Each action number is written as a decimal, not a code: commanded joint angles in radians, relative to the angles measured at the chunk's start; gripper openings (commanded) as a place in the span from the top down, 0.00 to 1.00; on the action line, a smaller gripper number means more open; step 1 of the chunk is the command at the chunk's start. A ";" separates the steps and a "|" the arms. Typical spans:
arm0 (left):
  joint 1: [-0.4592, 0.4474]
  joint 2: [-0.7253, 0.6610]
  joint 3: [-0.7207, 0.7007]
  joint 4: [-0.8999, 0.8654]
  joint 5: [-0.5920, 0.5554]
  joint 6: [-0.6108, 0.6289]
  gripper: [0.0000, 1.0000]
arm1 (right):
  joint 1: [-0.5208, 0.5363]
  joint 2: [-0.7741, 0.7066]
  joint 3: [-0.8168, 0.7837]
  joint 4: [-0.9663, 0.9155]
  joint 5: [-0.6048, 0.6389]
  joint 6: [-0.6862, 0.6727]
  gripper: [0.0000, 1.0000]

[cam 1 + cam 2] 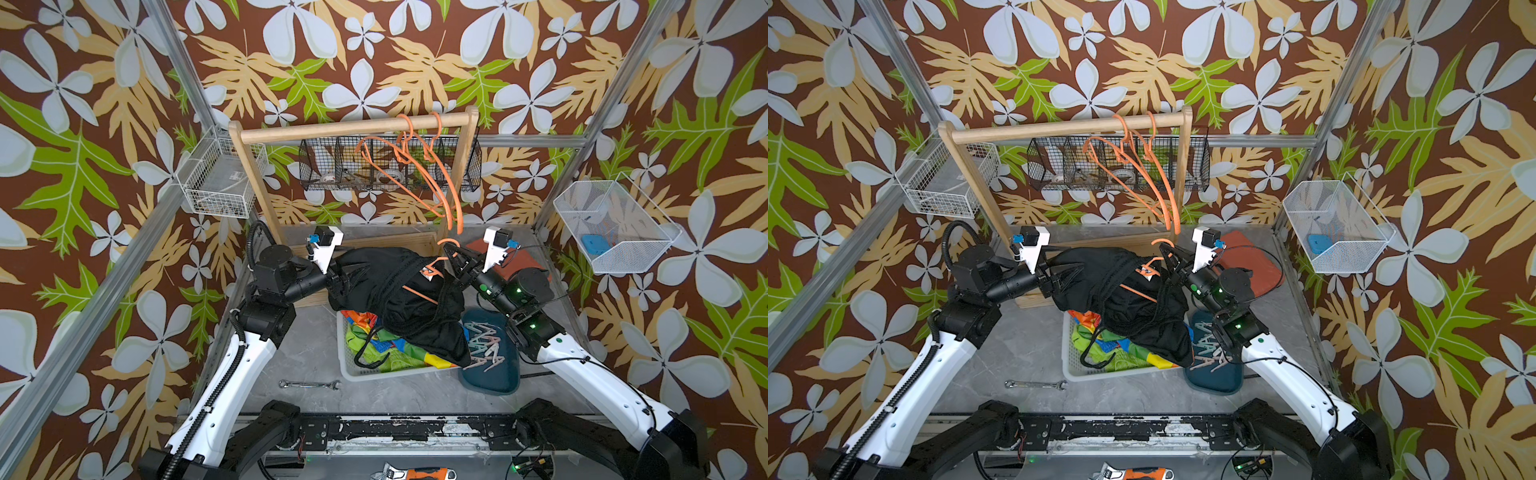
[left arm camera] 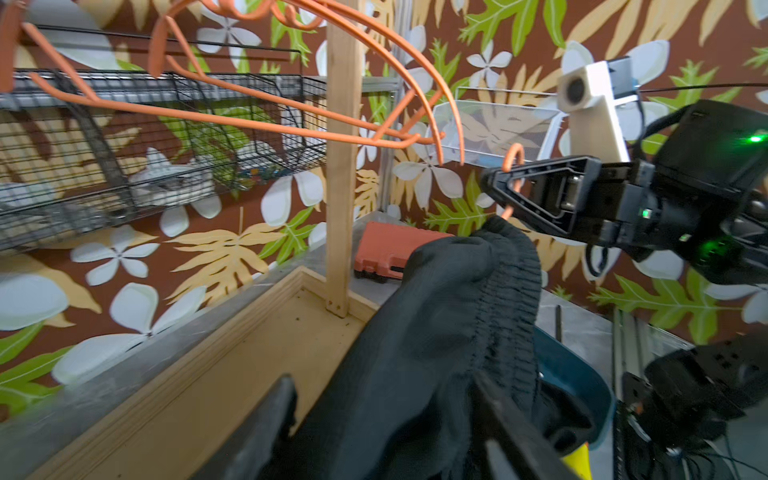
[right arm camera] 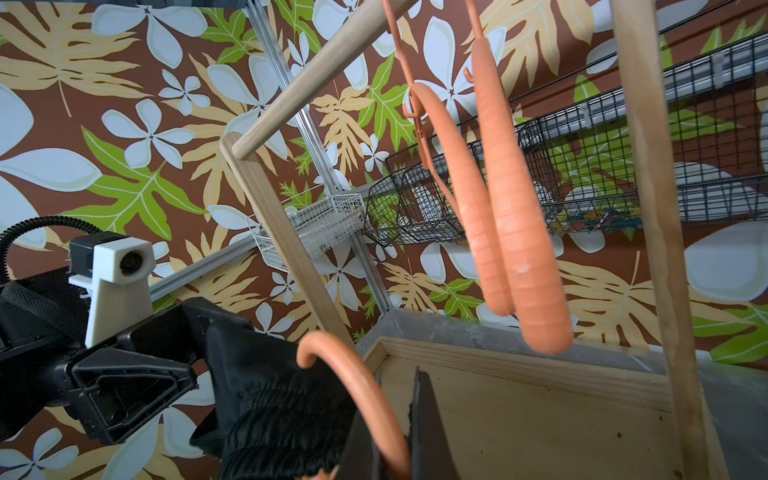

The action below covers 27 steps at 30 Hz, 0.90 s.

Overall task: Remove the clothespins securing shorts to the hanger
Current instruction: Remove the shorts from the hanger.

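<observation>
Black shorts (image 1: 399,291) hang bunched on an orange hanger (image 1: 419,294) held above a white basket (image 1: 347,365). My right gripper (image 1: 451,253) (image 3: 395,415) is shut on the hanger's hook (image 3: 353,374). My left gripper (image 1: 353,274) (image 2: 382,380) is open at the shorts' left end, its jaws wide apart with black fabric (image 2: 415,332) between them. Colour-blocked shorts (image 1: 374,349) lie crumpled in the basket with lime green cloth (image 1: 357,338). Several clothespins (image 1: 486,347) (image 1: 1208,349) lie loose on a dark blue tray (image 1: 494,382). I see none clipped on the shorts.
A wooden rack (image 1: 353,124) behind carries two bare orange hangers (image 1: 415,166) that dangle close above my right gripper. A black wire basket (image 1: 328,166) hangs on the back wall. A red case (image 1: 519,266) lies behind the right arm, a wrench (image 1: 309,384) in front.
</observation>
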 commanded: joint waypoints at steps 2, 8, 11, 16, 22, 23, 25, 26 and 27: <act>-0.024 -0.042 0.017 0.006 -0.280 0.014 0.00 | 0.000 0.005 0.031 -0.016 -0.016 -0.056 1.00; -0.027 -0.185 -0.034 0.003 -0.551 -0.020 0.00 | 0.002 0.040 0.077 -0.022 -0.077 -0.077 1.00; -0.087 -0.222 -0.019 -0.027 -0.622 -0.025 0.00 | 0.009 0.057 0.102 -0.023 -0.103 -0.083 1.00; -0.412 -0.143 0.048 -0.092 -0.981 0.103 0.00 | 0.047 0.095 0.158 -0.058 -0.123 -0.127 1.00; -0.558 0.004 0.072 -0.057 -1.114 0.153 0.00 | 0.086 0.147 0.251 -0.101 -0.159 -0.147 1.00; -0.564 0.011 0.067 -0.042 -1.134 0.158 0.00 | 0.090 0.154 0.265 -0.107 -0.162 -0.149 1.00; -0.566 0.022 0.057 -0.027 -1.163 0.174 0.00 | 0.095 0.160 0.281 -0.114 -0.165 -0.152 1.00; -0.570 0.027 0.053 -0.023 -1.174 0.182 0.00 | 0.097 0.163 0.288 -0.114 -0.168 -0.151 1.00; -0.573 0.031 0.050 -0.019 -1.174 0.184 0.00 | 0.100 0.166 0.293 -0.117 -0.172 -0.152 1.00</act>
